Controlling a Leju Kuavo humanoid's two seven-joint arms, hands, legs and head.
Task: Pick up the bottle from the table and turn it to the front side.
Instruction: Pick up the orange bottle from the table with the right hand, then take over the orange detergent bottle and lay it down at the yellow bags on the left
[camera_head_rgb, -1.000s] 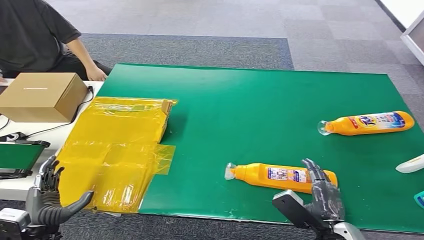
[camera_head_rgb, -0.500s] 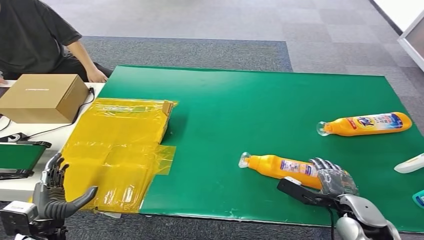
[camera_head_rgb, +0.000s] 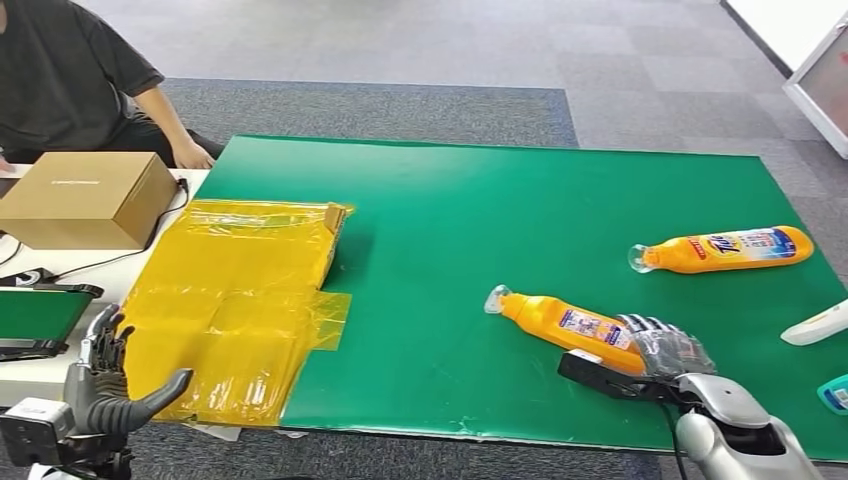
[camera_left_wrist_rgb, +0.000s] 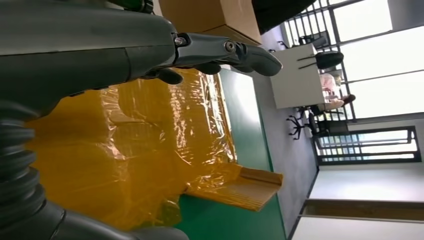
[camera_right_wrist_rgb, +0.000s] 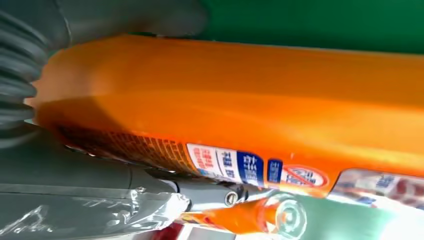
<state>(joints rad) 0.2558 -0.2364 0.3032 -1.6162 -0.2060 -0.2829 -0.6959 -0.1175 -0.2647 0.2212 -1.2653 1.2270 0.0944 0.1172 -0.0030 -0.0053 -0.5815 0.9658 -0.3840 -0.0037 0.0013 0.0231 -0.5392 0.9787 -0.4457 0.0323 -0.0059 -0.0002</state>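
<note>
A green mat (camera_head_rgb: 480, 230) covers the table. Cardboard covered in yellow tape lies flat beside a closed cardboard box (camera_head_rgb: 85, 198). The right hand (camera_head_rgb: 665, 350) grips the near orange bottle (camera_head_rgb: 560, 322), tilted on the mat; the left hand (camera_head_rgb: 100, 385) hangs spread, holding nothing.
</note>
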